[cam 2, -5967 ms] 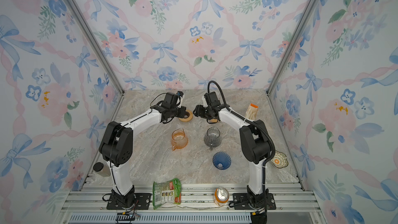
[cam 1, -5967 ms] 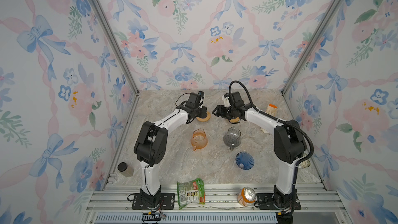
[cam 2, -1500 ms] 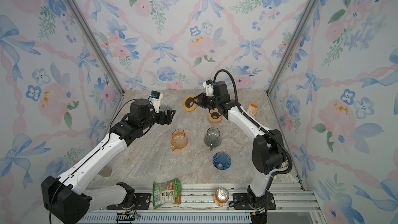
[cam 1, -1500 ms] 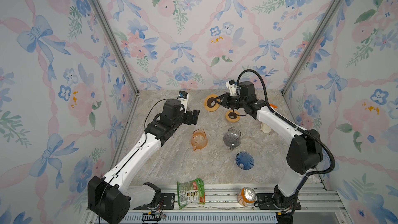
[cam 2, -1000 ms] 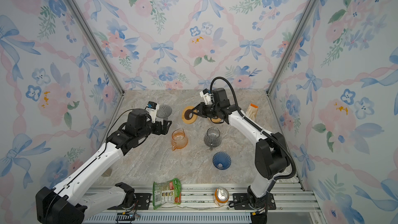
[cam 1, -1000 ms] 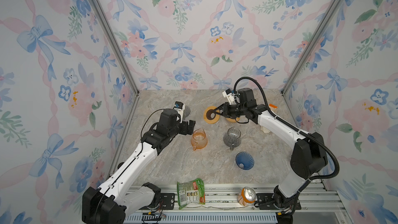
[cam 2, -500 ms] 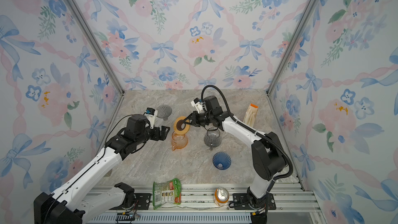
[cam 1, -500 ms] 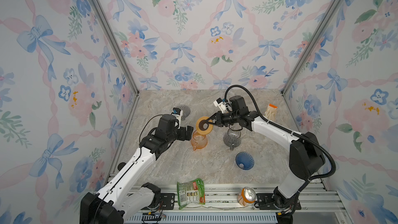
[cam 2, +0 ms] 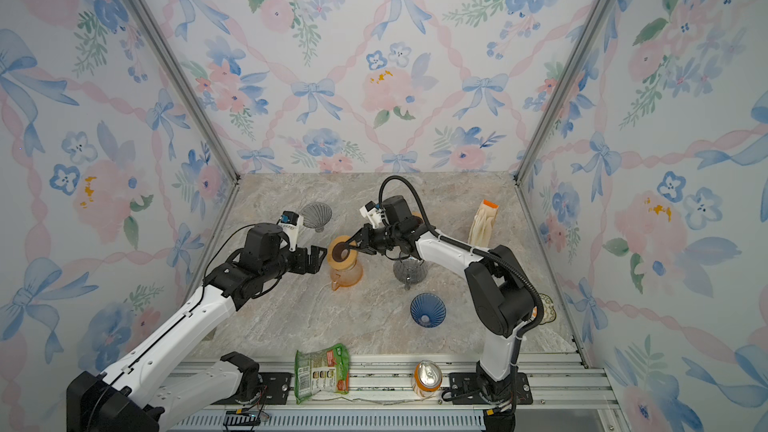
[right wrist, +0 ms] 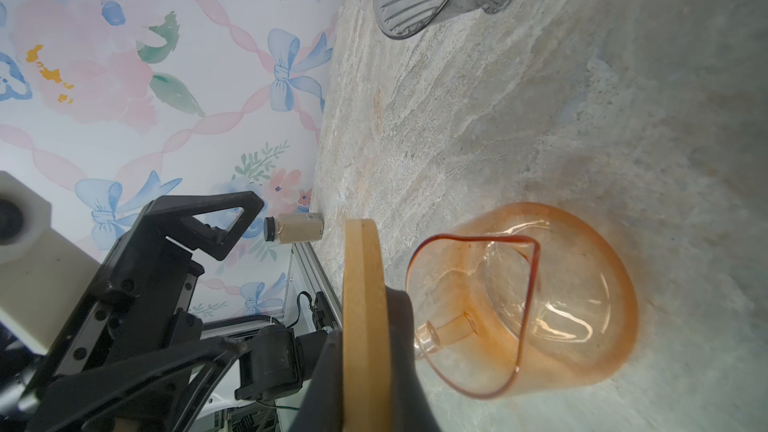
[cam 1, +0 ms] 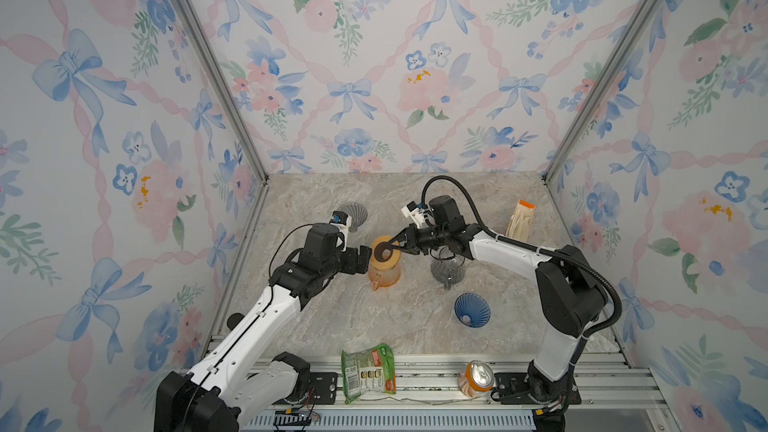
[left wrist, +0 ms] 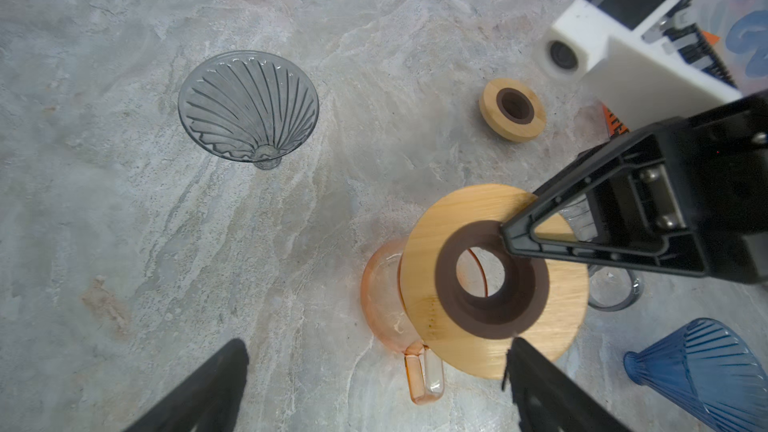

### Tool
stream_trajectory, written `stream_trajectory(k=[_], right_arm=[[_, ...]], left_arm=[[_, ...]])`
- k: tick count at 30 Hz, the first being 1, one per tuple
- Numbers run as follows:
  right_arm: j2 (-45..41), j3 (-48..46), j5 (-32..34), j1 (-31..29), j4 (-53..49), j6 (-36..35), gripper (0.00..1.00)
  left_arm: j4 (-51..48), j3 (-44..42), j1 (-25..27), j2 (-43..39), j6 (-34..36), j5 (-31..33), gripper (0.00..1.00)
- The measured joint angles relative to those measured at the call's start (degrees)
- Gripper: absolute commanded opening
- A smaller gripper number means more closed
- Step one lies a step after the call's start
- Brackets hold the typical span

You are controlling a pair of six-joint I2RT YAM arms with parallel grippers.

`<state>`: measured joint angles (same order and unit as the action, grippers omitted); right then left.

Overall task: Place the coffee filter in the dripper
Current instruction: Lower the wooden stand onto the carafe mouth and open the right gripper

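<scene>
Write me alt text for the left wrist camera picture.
The right gripper holds a wooden ring with a dark collar above an orange glass carafe. A grey ribbed dripper and a second wooden ring rest on the marble table.

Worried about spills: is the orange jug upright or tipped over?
Upright. The orange jug rests on its base, open mouth facing up.

the snack bag [cam 1: 367, 372] bears print too small to read.
</scene>
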<state>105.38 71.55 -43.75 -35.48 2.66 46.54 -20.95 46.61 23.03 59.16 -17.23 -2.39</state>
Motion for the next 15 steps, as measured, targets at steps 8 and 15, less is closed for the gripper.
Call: stream_trajectory(k=[8, 15], right_arm=[[1.88, -0.44, 0.35, -0.35, 2.64, 2.16, 0.07], [1.9, -0.44, 0.85, -0.24, 1.68, 1.88, 0.1]], left_arm=[[0.0, -0.02, -0.26, -0.13, 0.0, 0.0, 0.98], [0.02, -0.02, -0.59, -0.09, 0.0, -0.02, 0.98]])
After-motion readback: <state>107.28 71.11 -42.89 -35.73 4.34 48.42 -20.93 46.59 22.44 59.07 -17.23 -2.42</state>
